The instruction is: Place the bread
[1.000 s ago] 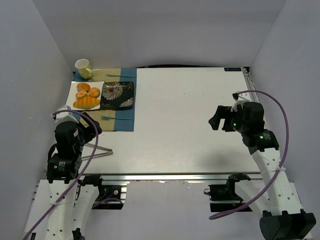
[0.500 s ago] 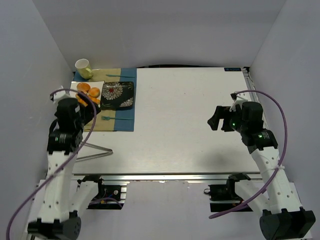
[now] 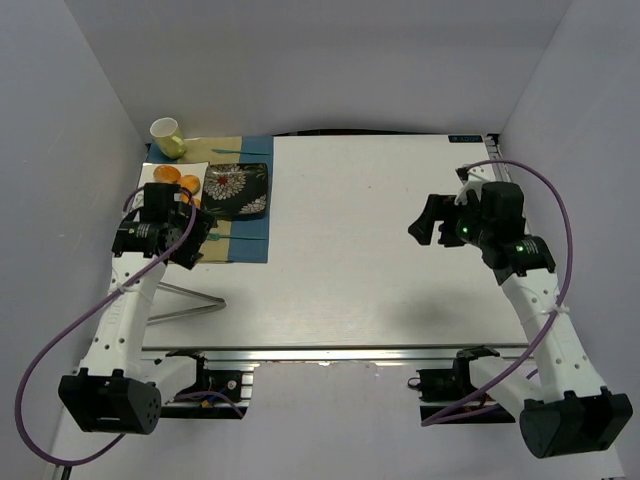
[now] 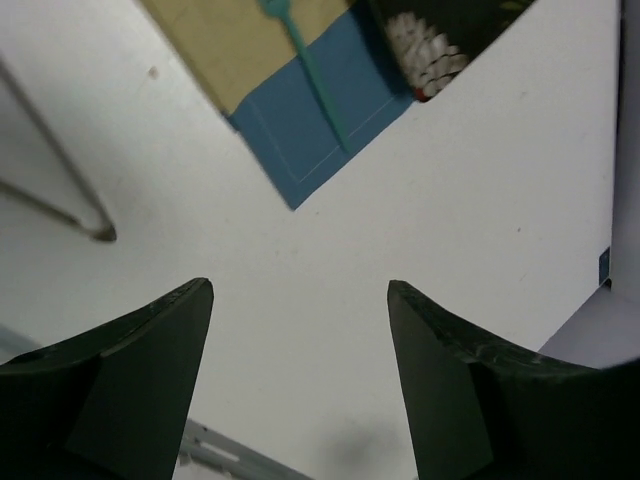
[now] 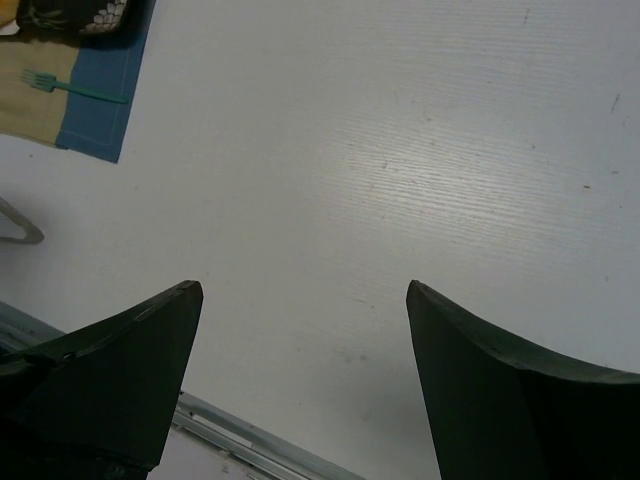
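The left arm has swung forward over the white plate [image 3: 183, 167] at the tabletop's [image 3: 380, 250] far-left corner, hiding the bread lying there, its left hand [image 4: 300, 287] spread and empty, still high above the table; the right hand [image 5: 303, 287] hangs spread too.

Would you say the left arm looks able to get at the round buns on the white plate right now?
Probably yes: the left gripper hangs open and empty close by the white plate, and the round buns lie uncovered, with nothing in the way.
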